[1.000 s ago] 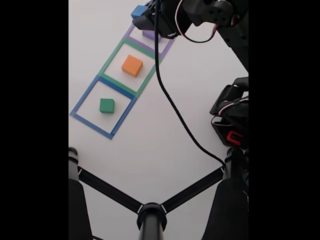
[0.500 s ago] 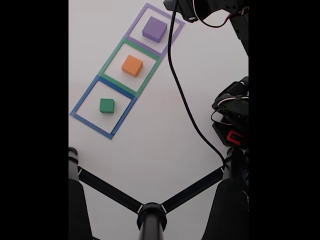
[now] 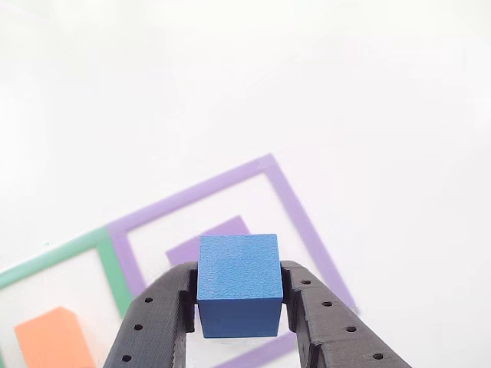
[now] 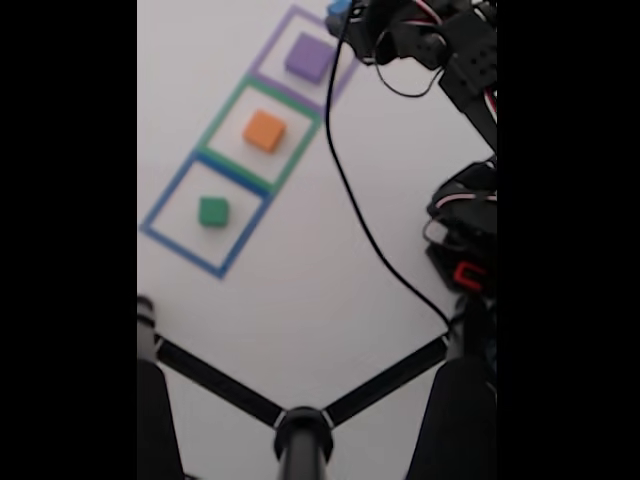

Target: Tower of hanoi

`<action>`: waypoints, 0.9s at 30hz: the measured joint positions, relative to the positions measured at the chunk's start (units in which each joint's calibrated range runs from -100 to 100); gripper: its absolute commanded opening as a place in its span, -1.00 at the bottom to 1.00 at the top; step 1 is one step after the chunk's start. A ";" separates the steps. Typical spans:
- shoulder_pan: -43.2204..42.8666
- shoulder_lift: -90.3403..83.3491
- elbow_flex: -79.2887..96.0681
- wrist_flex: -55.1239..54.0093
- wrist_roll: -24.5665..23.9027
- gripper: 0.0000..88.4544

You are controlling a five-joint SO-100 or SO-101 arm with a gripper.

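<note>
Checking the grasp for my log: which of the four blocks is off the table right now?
The small blue cube, clamped between the jaws above the purple block; the orange block and green block lie inside taped squares.

You have four blocks: one blue cube (image 3: 238,284), one green block (image 4: 213,211), one orange block (image 4: 265,130), one purple block (image 4: 309,56). Around them you see three taped square outlines (image 4: 205,215).

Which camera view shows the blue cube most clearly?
The other view: the blue cube appears large and sharp, clamped between the fingers of the gripper. In the fixed view it is a small blurred patch at the top edge.
</note>
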 measured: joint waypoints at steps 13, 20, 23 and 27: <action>1.64 15.45 14.36 -39.33 0.00 -0.90; 1.64 21.87 17.67 -52.09 0.00 -0.90; 1.64 22.71 20.54 -56.42 0.00 -0.90; 1.64 26.26 23.85 -63.56 0.00 -0.90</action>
